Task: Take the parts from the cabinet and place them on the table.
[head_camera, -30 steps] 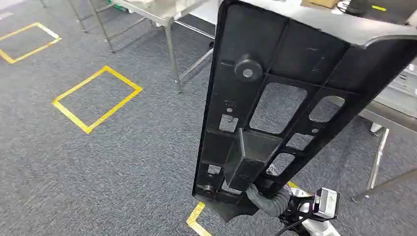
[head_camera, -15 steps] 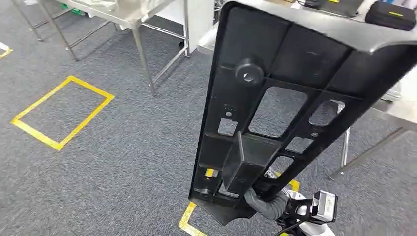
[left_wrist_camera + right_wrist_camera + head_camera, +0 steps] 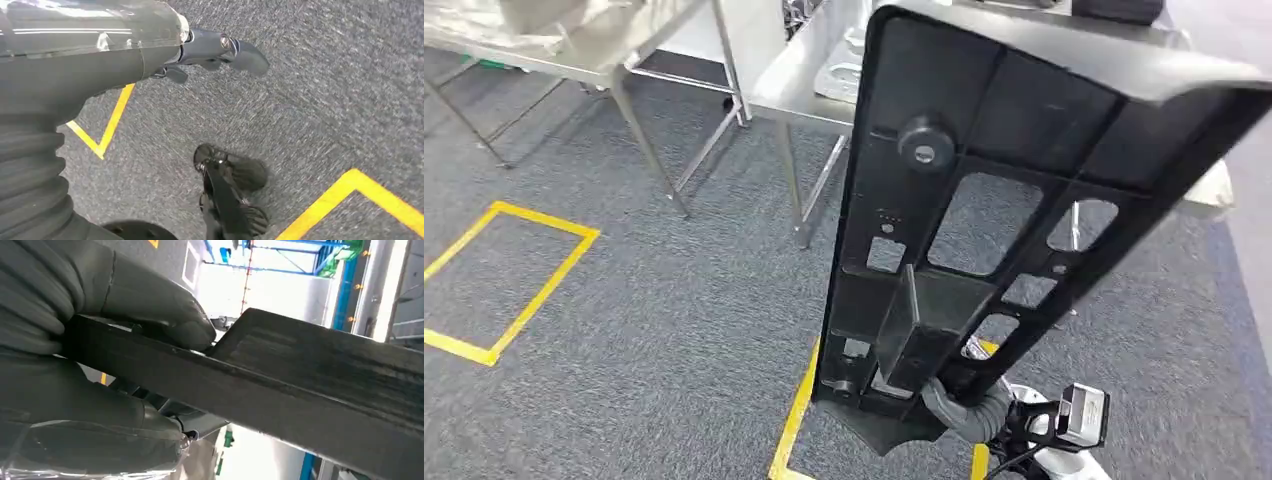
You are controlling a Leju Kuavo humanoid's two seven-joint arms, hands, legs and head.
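Note:
A large black plastic part (image 3: 984, 150), ribbed and full of cut-outs, stands nearly upright in front of me in the head view. My right hand (image 3: 964, 410) grips its lower end from below. In the right wrist view the grey thumb and fingers (image 3: 100, 340) clamp the part's edge (image 3: 300, 385). My left hand (image 3: 150, 50) hangs over the grey carpet with its fingers apart and nothing in it. A steel table (image 3: 794, 85) stands ahead, partly hidden behind the part.
A second steel table (image 3: 624, 60) with thin legs stands at the far left. Yellow tape squares mark the carpet at the left (image 3: 514, 290) and near my feet (image 3: 794, 420). Open carpet lies between me and the tables.
The whole scene has shifted: my view has turned, and the tables now stand further to the left. The black part stays in my right hand, held the same way.

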